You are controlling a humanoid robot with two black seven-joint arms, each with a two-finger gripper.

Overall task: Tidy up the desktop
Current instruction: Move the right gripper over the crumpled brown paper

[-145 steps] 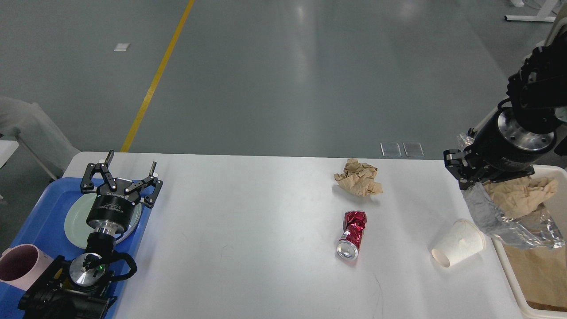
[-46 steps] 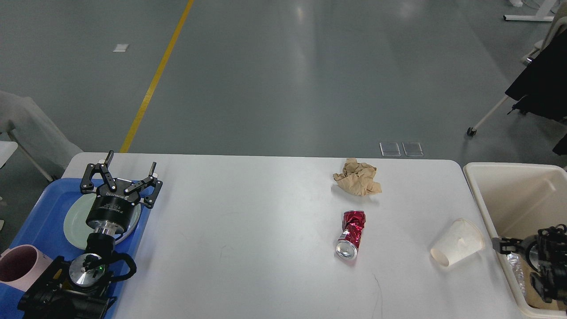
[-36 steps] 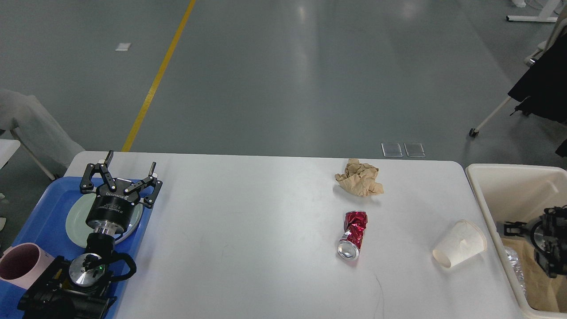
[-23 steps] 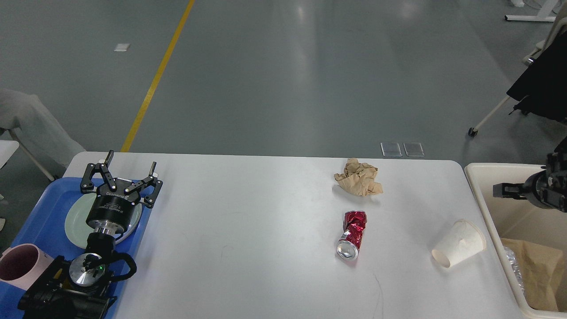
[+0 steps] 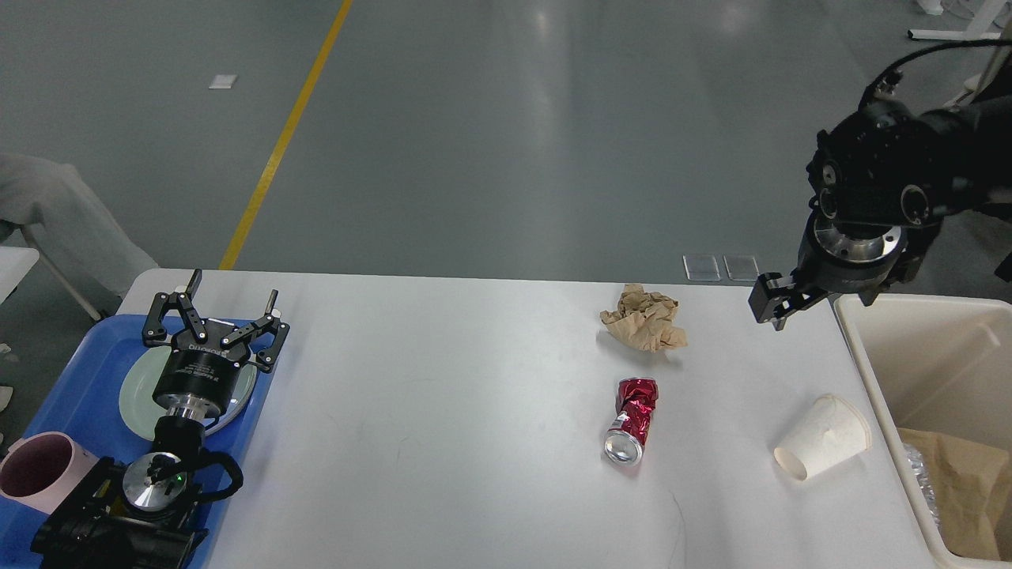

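On the large white rounded desk [image 5: 443,442], left gripper [image 5: 224,307] fingers spread; right gripper [image 5: 776,302] fingers' state unclear.

Left end effector [image 5: 225,304] fingers spread, right end effector [image 5: 773,300] raised, state unclear

pink mug [image 5: 35,474] cut off left, right gripper [image 5: 771,300] perhaps end-on

Crushed can [image 5: 631,420] on desktop [image 5: 443,411] — cup [image 5: 822,437] tipped
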